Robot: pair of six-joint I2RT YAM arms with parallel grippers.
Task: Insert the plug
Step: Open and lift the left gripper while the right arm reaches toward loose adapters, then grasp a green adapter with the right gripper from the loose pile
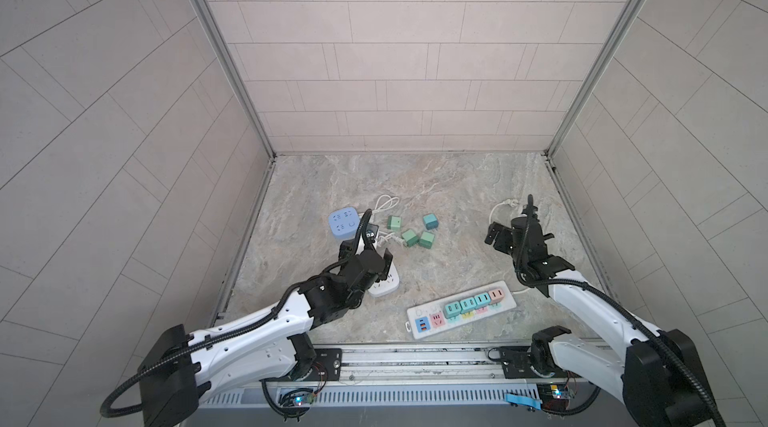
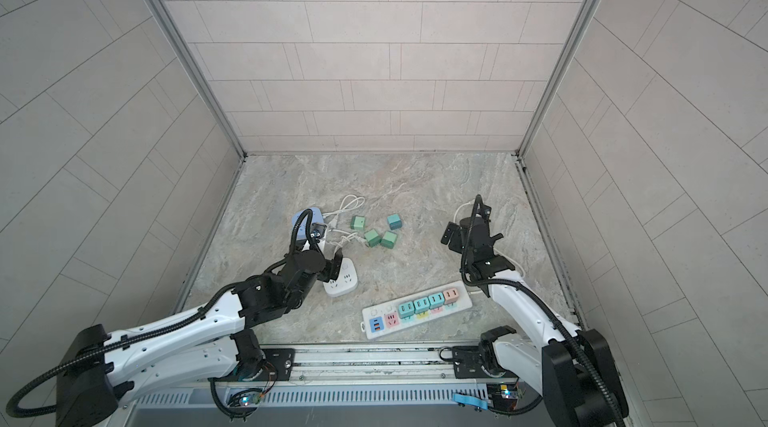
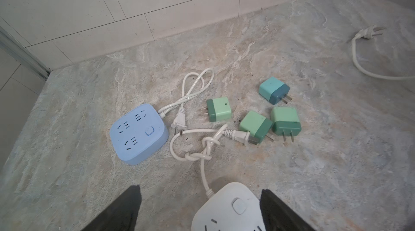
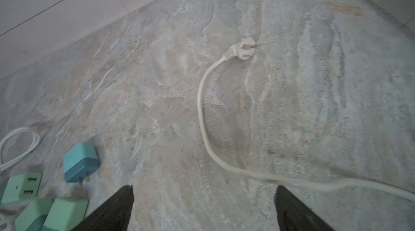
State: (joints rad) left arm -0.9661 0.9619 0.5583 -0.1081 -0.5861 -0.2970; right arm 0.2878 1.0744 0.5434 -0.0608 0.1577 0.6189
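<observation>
Lying loose: three green plugs (image 3: 221, 109), one teal plug (image 3: 272, 90); three socket strips (image 3: 139, 133); left gripper (image 3: 199, 189), right gripper (image 4: 203, 187) gaping, empty.

Pale tiled walls (image 1: 395, 51) and metal corner posts (image 1: 226, 57) enclose a marbled grey tabletop (image 1: 415, 180).

There are 3 power strips (image 1: 343, 223), 4 loose adapters (image 1: 410, 236), 4 inserted adapters (image 1: 467, 303).
</observation>
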